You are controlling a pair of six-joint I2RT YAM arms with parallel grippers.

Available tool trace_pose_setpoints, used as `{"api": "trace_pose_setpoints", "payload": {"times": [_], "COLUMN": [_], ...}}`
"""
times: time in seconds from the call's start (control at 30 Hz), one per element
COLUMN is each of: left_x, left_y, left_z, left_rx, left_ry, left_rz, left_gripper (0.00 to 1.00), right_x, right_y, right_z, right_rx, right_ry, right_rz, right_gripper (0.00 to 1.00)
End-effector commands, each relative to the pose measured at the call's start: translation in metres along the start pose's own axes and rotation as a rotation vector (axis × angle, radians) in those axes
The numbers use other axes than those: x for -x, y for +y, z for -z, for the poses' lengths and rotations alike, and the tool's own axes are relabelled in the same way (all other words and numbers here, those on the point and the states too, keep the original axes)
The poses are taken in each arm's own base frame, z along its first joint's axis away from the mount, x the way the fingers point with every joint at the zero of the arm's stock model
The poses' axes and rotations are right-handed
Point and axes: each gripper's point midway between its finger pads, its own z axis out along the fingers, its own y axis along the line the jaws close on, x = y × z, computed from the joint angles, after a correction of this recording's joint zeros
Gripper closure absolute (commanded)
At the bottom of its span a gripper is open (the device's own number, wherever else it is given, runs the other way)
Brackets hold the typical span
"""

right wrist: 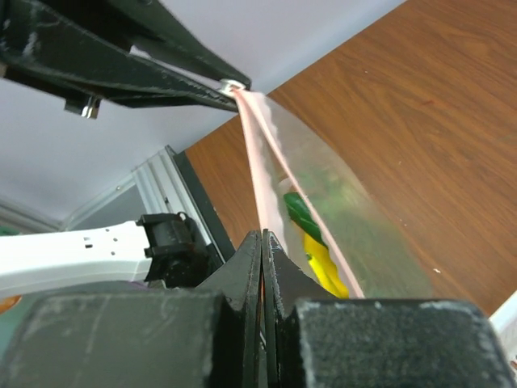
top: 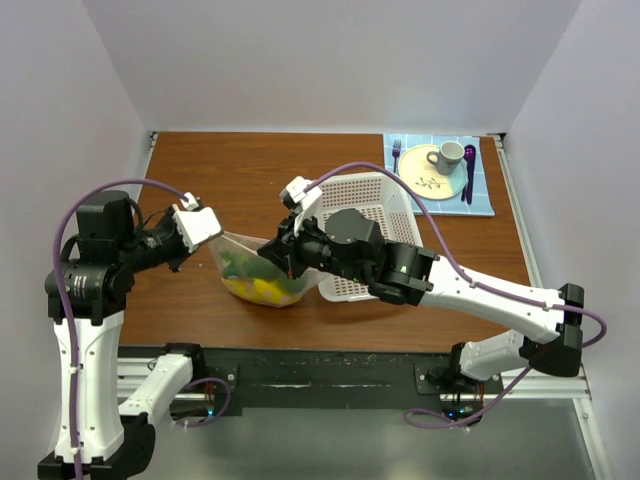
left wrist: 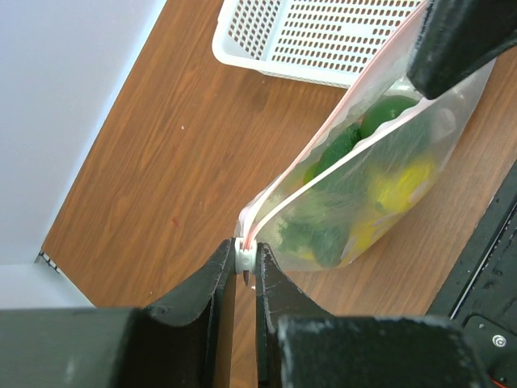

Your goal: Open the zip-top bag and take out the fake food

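Note:
The clear zip-top bag (top: 262,278) hangs stretched between my two grippers well above the table. Fake food (top: 255,288) lies inside: yellow and green pieces (left wrist: 394,184). My left gripper (top: 216,236) is shut on the white zip slider (left wrist: 245,256) at the bag's left end. My right gripper (top: 277,251) is shut on the pinkish zip strip (right wrist: 257,162) partway along the bag's mouth, its tips (right wrist: 263,236) pinched flat. The two halves of the strip run slightly apart between the grippers. Yellow and green food (right wrist: 317,246) shows through the plastic.
A white perforated basket (top: 372,198) stands right of the bag, partly under my right arm, and shows in the left wrist view (left wrist: 323,40). A cream plate (top: 428,180) with a grey mug (top: 447,153) sits on a blue mat at the far right corner.

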Motion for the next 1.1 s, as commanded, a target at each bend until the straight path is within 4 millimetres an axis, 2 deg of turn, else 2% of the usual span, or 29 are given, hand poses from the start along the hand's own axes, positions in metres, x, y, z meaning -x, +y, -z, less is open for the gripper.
{"api": "trace_pose_setpoints", "payload": {"times": [0.0,0.27,0.47,0.5,0.53,0.57,0.6,0.67,0.7,0.73,0.77,0.8,0.87,0.9,0.97,1.0,1.07], "left_x": [0.010,0.011,0.019,0.022,0.023,0.025,0.028,0.032,0.034,0.037,0.037,0.038,0.037,0.037,0.035,0.035,0.030], "left_y": [-0.005,-0.011,-0.017,-0.019,-0.020,-0.020,-0.021,-0.019,-0.016,-0.011,-0.007,0.003,0.014,0.025,0.039,0.048,0.060], "left_z": [0.004,0.005,0.007,0.007,0.008,0.008,0.009,0.010,0.010,0.011,0.011,0.011,0.009,0.009,0.005,0.004,-0.005], "left_rx": [-0.009,-0.021,-0.048,-0.058,-0.061,-0.066,-0.072,-0.057,-0.043,-0.023,-0.007,0.038,0.078,0.121,0.161,0.191,0.212], "left_ry": [-0.048,-0.062,-0.097,-0.109,-0.115,-0.121,-0.132,-0.144,-0.144,-0.151,-0.149,-0.144,-0.132,-0.124,-0.109,-0.105,-0.093], "left_rz": [-0.015,-0.016,-0.003,0.002,0.004,0.011,0.015,0.037,0.041,0.046,0.047,0.035,0.045,0.033,0.056,0.050,0.075], "left_gripper": [1.00,1.00,1.00,0.95,0.87,0.78,0.63,0.48,0.31,0.26,0.24,0.22,0.22,0.22,0.21,0.22,0.22], "right_x": [0.016,-0.016,-0.060,-0.064,-0.079,-0.084,-0.094,-0.107,-0.121,-0.123,-0.128,-0.143,-0.150,-0.163,-0.173,-0.181,-0.186], "right_y": [0.000,-0.012,-0.015,-0.016,-0.022,-0.026,-0.030,-0.039,-0.043,-0.048,-0.050,-0.050,-0.053,-0.049,-0.049,-0.043,-0.039], "right_z": [0.003,-0.006,-0.014,-0.015,-0.016,-0.016,-0.015,-0.010,-0.007,-0.003,0.000,0.005,0.010,0.014,0.016,0.017,0.018], "right_rx": [-0.026,-0.081,-0.117,-0.138,-0.176,-0.200,-0.225,-0.293,-0.321,-0.349,-0.367,-0.377,-0.413,-0.409,-0.428,-0.415,-0.419], "right_ry": [-0.050,0.036,0.182,0.193,0.237,0.252,0.273,0.283,0.302,0.288,0.289,0.312,0.301,0.321,0.324,0.335,0.332], "right_rz": [-0.047,-0.076,-0.083,-0.089,-0.087,-0.092,-0.102,-0.095,-0.097,-0.088,-0.082,-0.069,-0.043,-0.013,0.033,0.060,0.102], "right_gripper": [1.00,1.00,1.00,1.00,1.00,1.00,0.92,0.86,0.76,0.70,0.66,0.58,0.53,0.49,0.46,0.45,0.43]}}
